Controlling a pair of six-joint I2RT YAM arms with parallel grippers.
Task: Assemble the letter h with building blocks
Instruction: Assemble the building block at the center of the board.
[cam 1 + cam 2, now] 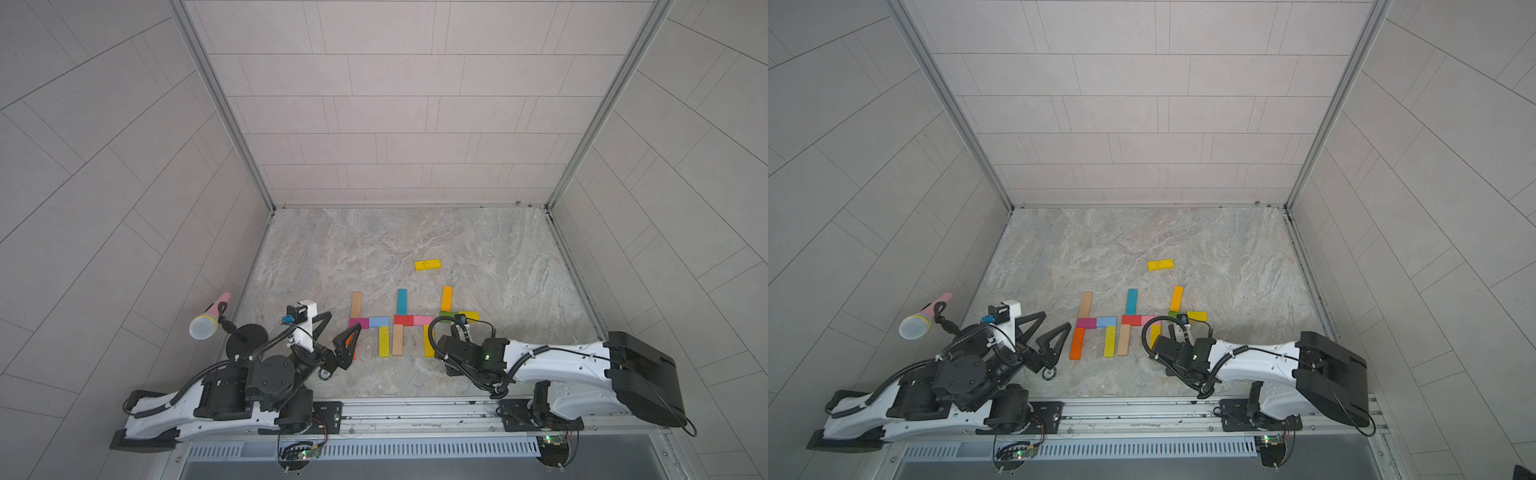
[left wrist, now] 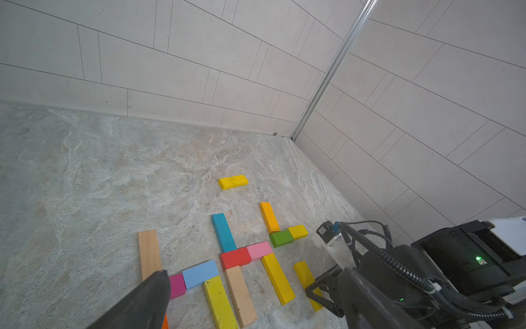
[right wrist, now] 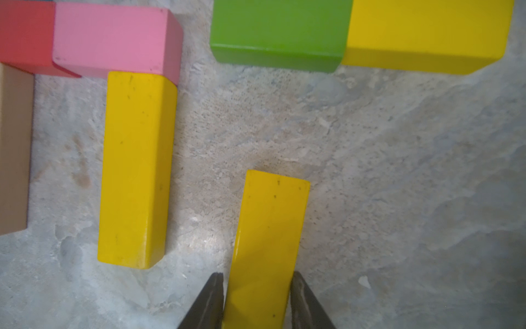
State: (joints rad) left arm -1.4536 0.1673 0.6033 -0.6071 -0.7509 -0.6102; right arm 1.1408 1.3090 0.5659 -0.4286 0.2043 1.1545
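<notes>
Fifteen blocks, left pincer, right pincer

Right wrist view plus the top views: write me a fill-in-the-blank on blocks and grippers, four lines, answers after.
1. The right gripper is shut on the long yellow block, whose free end points across bare table at the ____.
2. The left gripper holds nothing and stands ____.
3. The teal block has its near end against the ____.
4. The magenta block lies end to end with the ____.
Missing: green block; open; red block; light blue block.
</notes>
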